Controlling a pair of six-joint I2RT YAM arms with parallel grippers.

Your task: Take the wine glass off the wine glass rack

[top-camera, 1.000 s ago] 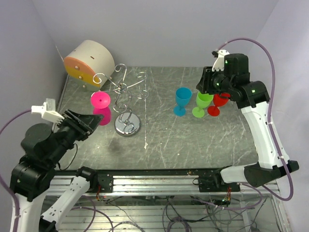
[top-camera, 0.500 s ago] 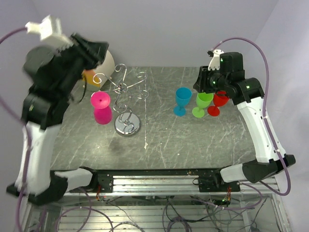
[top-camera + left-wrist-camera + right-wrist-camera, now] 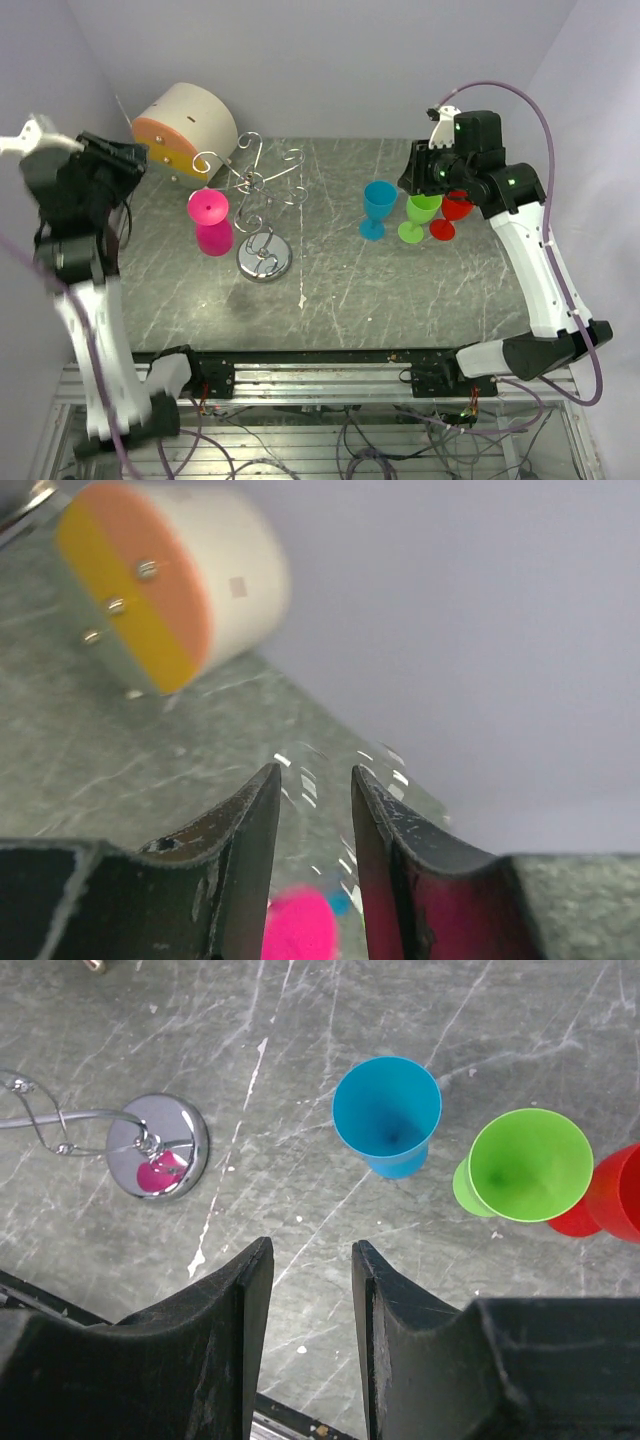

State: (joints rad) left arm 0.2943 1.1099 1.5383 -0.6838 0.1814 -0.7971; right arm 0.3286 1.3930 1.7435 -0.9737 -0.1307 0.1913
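The wine glass rack (image 3: pixel 265 258) is shiny metal wire — the table (image 3: pixel 400 290) scratched, matt, stone-like grey.

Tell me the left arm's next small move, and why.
Probably lower the left gripper toward the pink wine glass: it is inverted by the wine glass rack, the only glass there, and the open jaws hold nothing.

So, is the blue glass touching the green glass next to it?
Apart. The right wrist view shows a strip of bare grey table between the blue glass and the green glass.
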